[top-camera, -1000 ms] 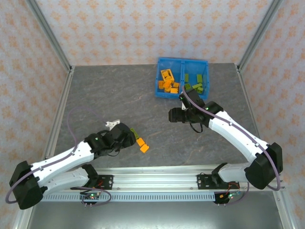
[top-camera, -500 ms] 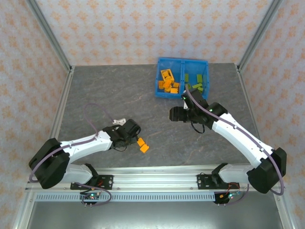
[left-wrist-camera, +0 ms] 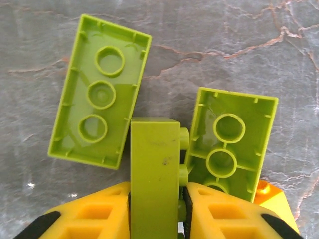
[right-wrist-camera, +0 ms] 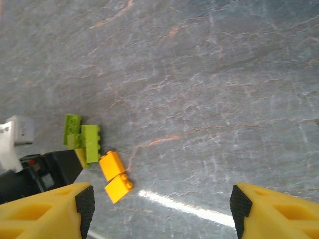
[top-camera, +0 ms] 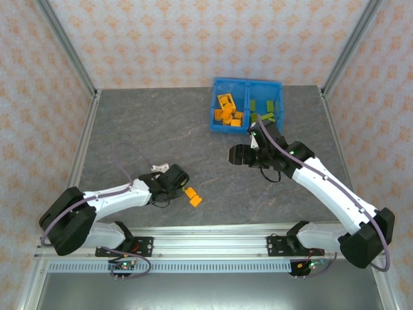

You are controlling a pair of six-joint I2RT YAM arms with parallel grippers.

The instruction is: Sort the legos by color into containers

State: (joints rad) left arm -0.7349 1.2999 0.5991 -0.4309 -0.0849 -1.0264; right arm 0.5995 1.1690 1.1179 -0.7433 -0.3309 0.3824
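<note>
- Left gripper (left-wrist-camera: 155, 201): fingers pinch green brick (left-wrist-camera: 154, 159) from both sides; brick turned on edge, close to near edge of tabletop (top-camera: 161, 123), left of centre.
- Two other green bricks (undersides up) flank it: one (left-wrist-camera: 99, 92) on left, one (left-wrist-camera: 230, 142) on right.
- Two orange bricks (right-wrist-camera: 115, 177) just beside group.
- Right gripper (right-wrist-camera: 160, 201): jaws spread, nothing between.
- Blue bin (top-camera: 248, 81) at far edge, right of centre: orange legos (top-camera: 227, 111) in left compartment, green legos (top-camera: 266, 111) in right compartment.

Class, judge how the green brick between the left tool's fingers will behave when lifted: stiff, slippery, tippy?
Probably stiff: the green brick looks like hard moulded plastic. Its smooth sides might slip between the fingers. Standing on edge, it would likely topple if released.
</note>
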